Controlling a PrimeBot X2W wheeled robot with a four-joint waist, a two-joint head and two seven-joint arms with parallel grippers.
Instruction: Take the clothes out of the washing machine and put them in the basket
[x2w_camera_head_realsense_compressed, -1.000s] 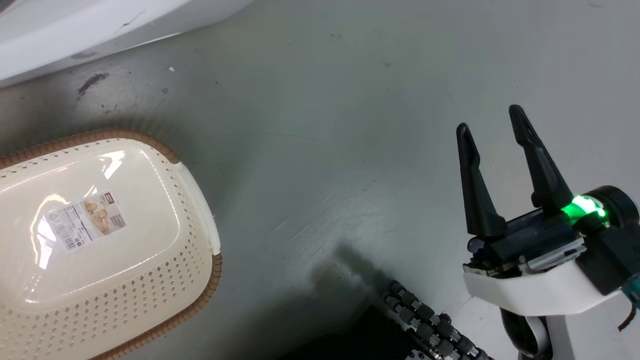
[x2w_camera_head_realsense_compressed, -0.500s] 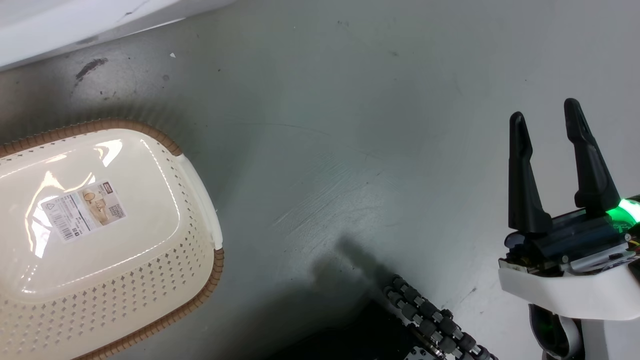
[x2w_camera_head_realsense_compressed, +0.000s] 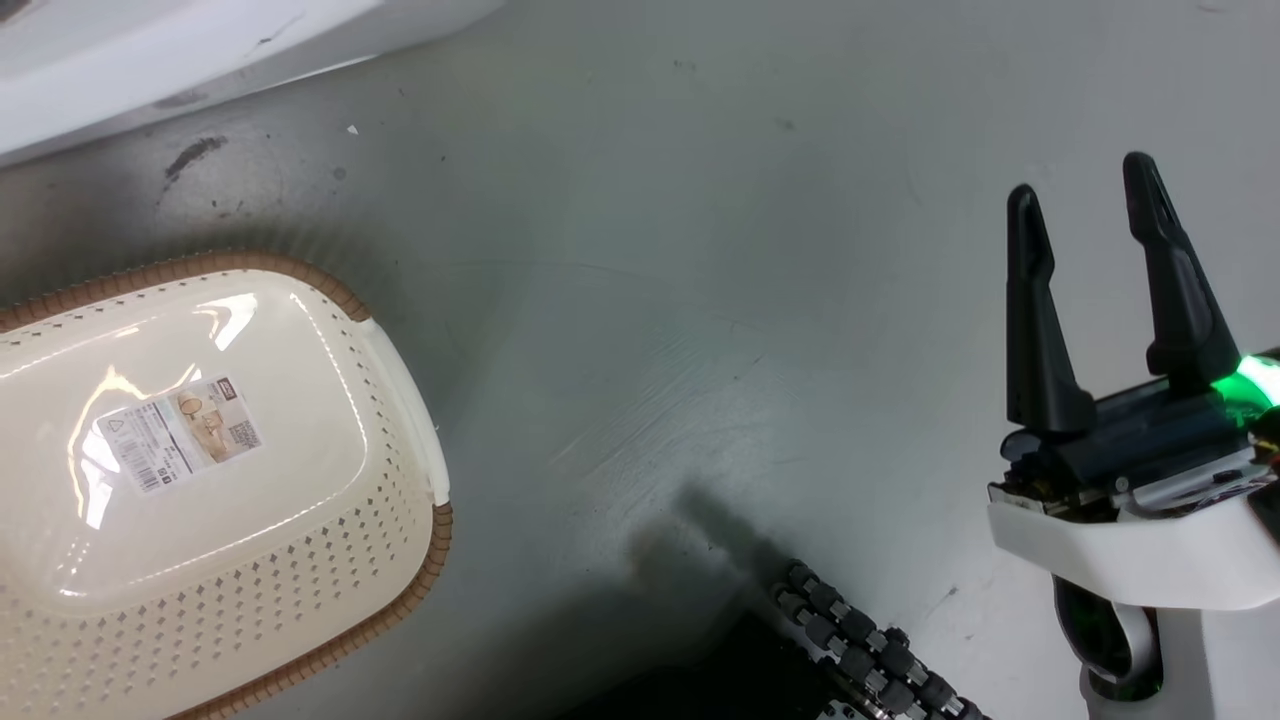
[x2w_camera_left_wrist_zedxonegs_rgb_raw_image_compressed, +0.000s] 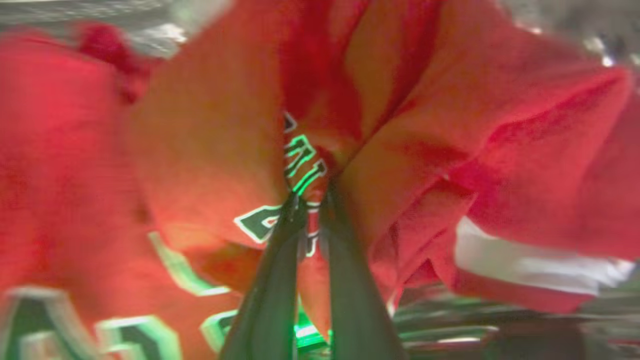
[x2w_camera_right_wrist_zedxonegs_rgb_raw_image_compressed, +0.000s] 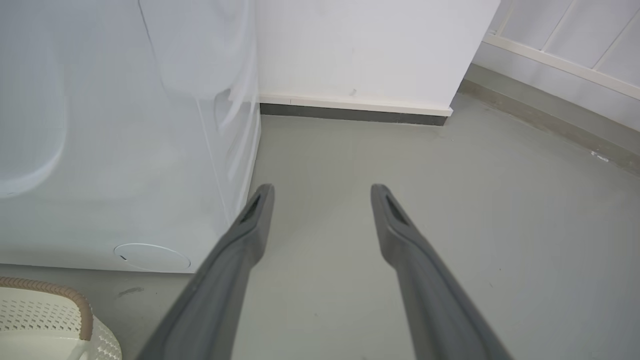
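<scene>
Red fabric crowds the left wrist view: your left claw (x2w_camera_left_wrist_zedxonegs_rgb_raw_image_compressed: 310, 192) has its two fingers (x2w_camera_left_wrist_zedxonegs_rgb_raw_image_compressed: 270, 280) pressed almost together on a fold of the clothes (x2w_camera_left_wrist_zedxonegs_rgb_raw_image_compressed: 200, 125), right beside the black-and-white lettering (x2w_camera_left_wrist_zedxonegs_rgb_raw_image_compressed: 300, 160). That picture is blurred, with streaks of shiny metal (x2w_camera_left_wrist_zedxonegs_rgb_raw_image_compressed: 450, 335) at its edges. I read them as the inside of the washing machine (x2w_camera_right_wrist_zedxonegs_rgb_raw_image_compressed: 125, 150), so the garment is probably not clear of it yet, though I can't be sure.

What has changed in the last second is on your other side. In the head view your right claw (x2w_camera_head_realsense_compressed: 1078, 178) has swung out toward the right edge and then risen a little, while the basket (x2w_camera_head_realsense_compressed: 330, 600) and the scuff marks (x2w_camera_head_realsense_compressed: 190, 158) on the floor (x2w_camera_head_realsense_compressed: 700, 300) only wobbled (that small shift is the camera, not the things). The right claw is spread wide and carries nothing, hovering over bare floor well apart from the basket.

For the task, this means the free arm is getting out of the way and the space beside the basket is opening up. The basket sits on the floor near the foot of the machine and holds nothing but the label (x2w_camera_head_realsense_compressed: 180, 435) on its bottom, so no garment has landed yet. Your next job, as I judge it, is to draw the pinched garment out and carry it over the basket's edge before you let go. Loose hems could trail on the floor.
</scene>
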